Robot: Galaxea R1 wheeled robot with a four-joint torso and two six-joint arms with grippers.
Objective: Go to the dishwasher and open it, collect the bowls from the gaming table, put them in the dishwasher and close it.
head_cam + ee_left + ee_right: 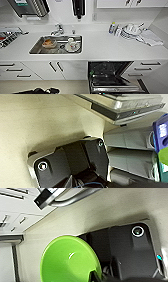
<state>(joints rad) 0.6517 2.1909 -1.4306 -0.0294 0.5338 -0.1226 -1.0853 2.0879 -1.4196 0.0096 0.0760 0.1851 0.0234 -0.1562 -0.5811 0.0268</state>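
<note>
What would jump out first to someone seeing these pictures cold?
Probably the bright green bowl looming large in the right wrist view, a dark finger at its rim. Next, the dishwasher standing open under the white counter, right of the sink that holds dirty dishes.

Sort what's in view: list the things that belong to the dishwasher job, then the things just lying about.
Job things: open dishwasher; green bowl.

Lying about: sink with dishes in it; tap; dish rack; cloth; bottle; white drawers.
</note>
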